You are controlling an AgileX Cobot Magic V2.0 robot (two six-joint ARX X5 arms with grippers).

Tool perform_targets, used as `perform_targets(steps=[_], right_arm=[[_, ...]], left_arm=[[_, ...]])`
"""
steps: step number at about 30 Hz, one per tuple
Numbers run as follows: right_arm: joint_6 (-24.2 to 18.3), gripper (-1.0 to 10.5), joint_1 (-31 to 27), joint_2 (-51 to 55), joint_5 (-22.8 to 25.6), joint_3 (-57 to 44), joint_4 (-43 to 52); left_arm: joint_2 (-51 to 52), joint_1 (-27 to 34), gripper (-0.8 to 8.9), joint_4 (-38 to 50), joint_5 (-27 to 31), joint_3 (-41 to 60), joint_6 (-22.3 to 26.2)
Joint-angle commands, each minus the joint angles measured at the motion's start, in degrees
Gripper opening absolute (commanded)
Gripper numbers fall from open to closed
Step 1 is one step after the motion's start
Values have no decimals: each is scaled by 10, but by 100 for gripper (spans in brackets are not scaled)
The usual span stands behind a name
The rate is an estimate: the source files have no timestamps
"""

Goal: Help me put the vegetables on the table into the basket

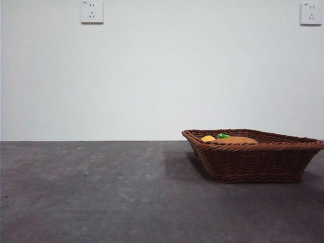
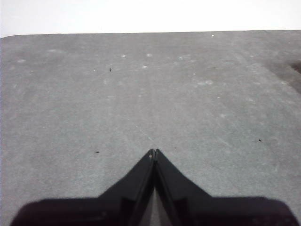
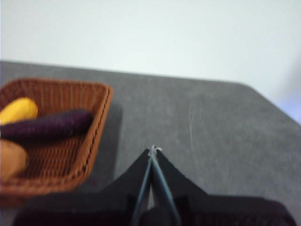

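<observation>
On the right side of the dark grey table (image 1: 101, 197), standing alone: wicker basket (image 1: 253, 164), dark reddish-brown, braided rim. Inside it, all three toy vegetables. Peeking over the rim in the front view: yellow oval piece (image 1: 207, 138), green cap of the eggplant (image 1: 223, 135), top of the tan potato (image 1: 235, 140). Seen more plainly from the right wrist: yellow piece (image 3: 18, 109) toward the far wall, purple eggplant (image 3: 47, 125) lying across the middle, potato (image 3: 10, 159) nearest, cut by the frame edge. Left gripper (image 2: 154, 151) above bare tabletop, jaws pressed together, holding nothing. Right gripper (image 3: 153, 149) just beside the basket (image 3: 70, 141), outside its rim, jaws likewise closed and empty. Two wall sockets (image 1: 91, 11) high on the white wall behind.
</observation>
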State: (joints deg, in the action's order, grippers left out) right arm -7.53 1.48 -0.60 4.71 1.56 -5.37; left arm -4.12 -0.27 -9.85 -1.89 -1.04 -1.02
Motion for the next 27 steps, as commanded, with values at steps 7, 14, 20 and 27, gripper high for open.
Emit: perform_targets(steps=[7, 14, 20, 27], right_arm=[[0, 1, 0, 2, 2, -7, -50], [0, 1, 0, 1, 2, -7, -50], [0, 1, 0, 1, 2, -7, -50], [0, 1, 0, 1, 2, -7, -49]], left_arm=[[0, 1, -3, 3, 0, 6, 8], [0, 1, -3, 3, 0, 6, 8], [0, 1, -3, 3, 0, 6, 8], [0, 1, -3, 3, 0, 6, 8]])
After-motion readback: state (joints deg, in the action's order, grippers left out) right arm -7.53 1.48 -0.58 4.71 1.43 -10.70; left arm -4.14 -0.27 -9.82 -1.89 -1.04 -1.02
